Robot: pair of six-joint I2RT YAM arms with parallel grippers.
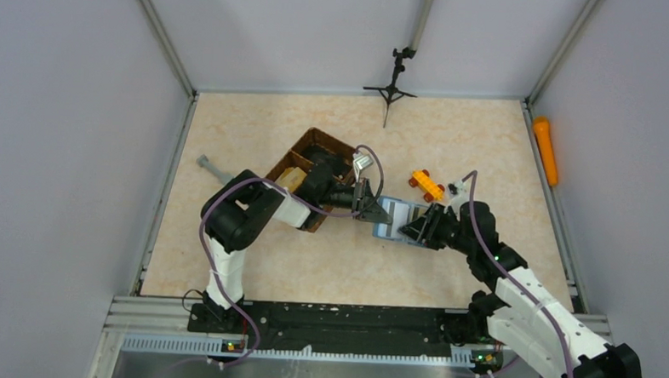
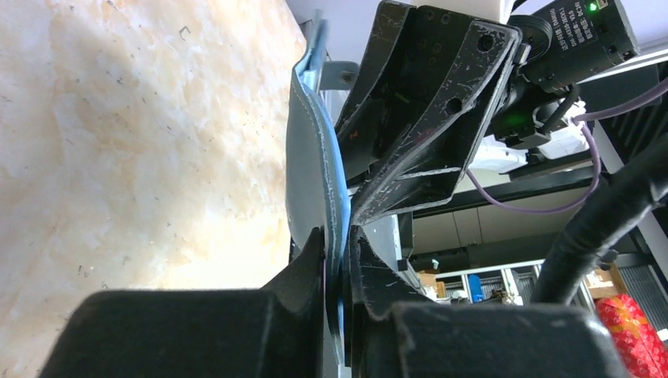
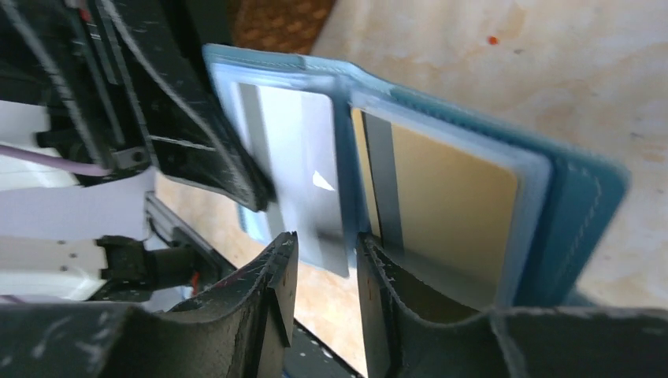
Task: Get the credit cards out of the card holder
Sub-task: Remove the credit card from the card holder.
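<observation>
Just off the middle of the worktop (image 1: 226,252), toward 4 o'clock, the card holder (image 1: 391,219) is spread open between both arms. The left gripper (image 2: 339,246) has its jaws pinched tight on the holder's blue flap. The right gripper (image 3: 327,242) keeps a narrow gap between its jaws at a silver card's (image 3: 295,150) lower edge, gripping nothing visible. A gold card (image 3: 449,197) sits pocketed at the silver card's 3 o'clock.

The teal-blue card holder (image 1: 392,219) is spread open near the middle; a grey card (image 3: 295,157) and a gold card (image 3: 449,205) are seen in its clear pockets
</observation>
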